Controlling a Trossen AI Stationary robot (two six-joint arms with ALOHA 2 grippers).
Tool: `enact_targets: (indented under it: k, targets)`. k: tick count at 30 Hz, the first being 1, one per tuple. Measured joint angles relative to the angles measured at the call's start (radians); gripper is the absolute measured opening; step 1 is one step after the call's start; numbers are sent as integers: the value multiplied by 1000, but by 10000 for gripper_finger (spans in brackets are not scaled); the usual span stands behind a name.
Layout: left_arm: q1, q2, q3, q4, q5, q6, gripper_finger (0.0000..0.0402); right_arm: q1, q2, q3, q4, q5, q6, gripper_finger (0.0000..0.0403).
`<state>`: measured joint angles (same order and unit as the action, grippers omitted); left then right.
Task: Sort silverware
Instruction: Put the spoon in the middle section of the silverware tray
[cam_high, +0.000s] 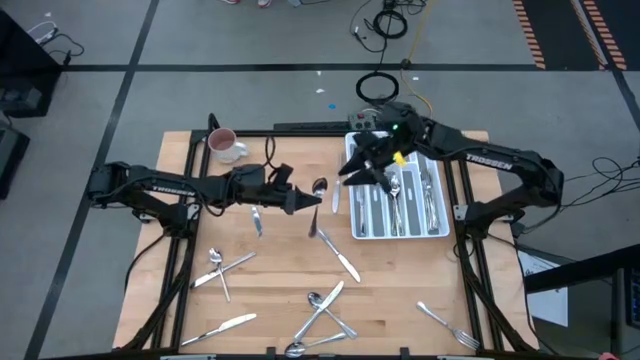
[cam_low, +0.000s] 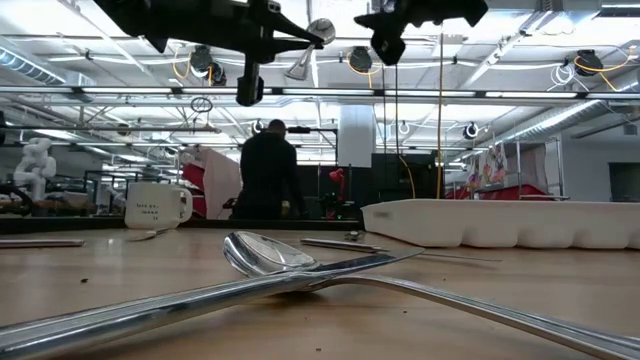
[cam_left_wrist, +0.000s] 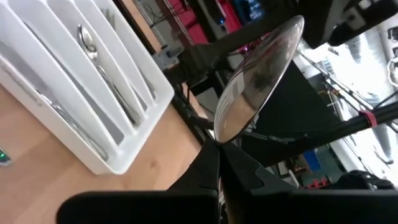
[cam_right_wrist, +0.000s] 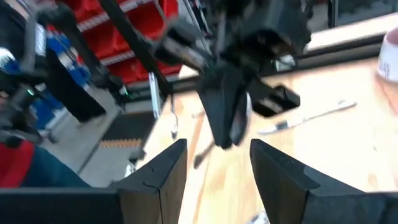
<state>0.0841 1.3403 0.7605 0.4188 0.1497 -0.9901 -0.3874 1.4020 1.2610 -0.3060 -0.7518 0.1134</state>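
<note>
I see the left tool above the middle of the desk, closed on a spoon. It grips the handle, and the bowl of the spoon points up and toward the cutlery tray. In the left wrist view the two fingers meet tightly at the neck of the spoon.

The right tool hangs over the left edge of the white tray, facing the left tool. Its fingers stand apart and I see nothing between them.

The tray sits at the right rear part of the desk. It already holds several pieces of silverware in its slots; I cannot count them exactly.

On the bare wood I count about ten loose pieces. One small piece lies just under the left arm. A knife lies near the middle. A spoon and another piece cross at the left. One knife is at the front left. A crossed group of about four pieces is at the front centre, and one fork is at the front right.

One white-and-pink mug stands at the rear left corner.
</note>
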Motion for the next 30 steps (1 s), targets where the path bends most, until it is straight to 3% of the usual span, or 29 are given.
enact_targets:
  k: [8, 15, 30]
  targets:
    - [-2, 0, 0, -21, 28, 0, 2, 75, 58, 6, -37, 119, -105, 169]
    - [-15, 0, -1, -78, 31, -18, 2, 98, 117, 222, -300, 295, -282, 169]
    - [-19, 0, -1, -70, 29, -4, 2, 129, 398, 584, -598, 302, -362, 169]
